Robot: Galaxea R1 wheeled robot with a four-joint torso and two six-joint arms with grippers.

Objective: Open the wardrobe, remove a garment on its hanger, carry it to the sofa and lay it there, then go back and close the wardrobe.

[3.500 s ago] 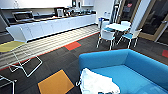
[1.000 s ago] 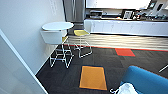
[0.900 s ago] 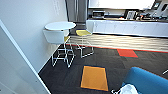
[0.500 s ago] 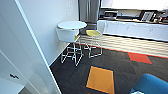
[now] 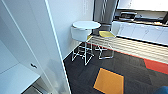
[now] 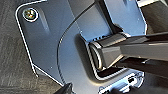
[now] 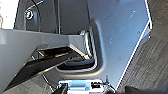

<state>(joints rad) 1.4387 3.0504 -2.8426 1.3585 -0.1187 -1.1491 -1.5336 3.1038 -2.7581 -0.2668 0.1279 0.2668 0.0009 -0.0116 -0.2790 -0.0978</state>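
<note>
The wardrobe (image 5: 30, 37) rises close at the left of the head view, tall and white. One door (image 5: 53, 50) stands open with its edge toward me. Behind it I see the white inside and a flat white shelf (image 5: 15, 77). A small dark fitting (image 5: 33, 66) sits on the inner panel. A sliver of the bright-blue sofa (image 5: 161, 90) shows at the lower right corner. Both wrist views look down on my own light grey base plate (image 6: 62, 50) over grey carpet.
A round white table (image 5: 86, 25) stands by the wall with a white wire-legged stool (image 5: 81, 37) and a yellow one (image 5: 106, 35). An orange carpet tile (image 5: 108, 81) and a red one (image 5: 156, 66) lie on the dark carpet. A long white counter (image 5: 140, 31) runs along the back right.
The whole picture has swung: the table and stools have slid right, the open wardrobe has come in at the left, and the sofa has slipped off to the lower right.
</note>
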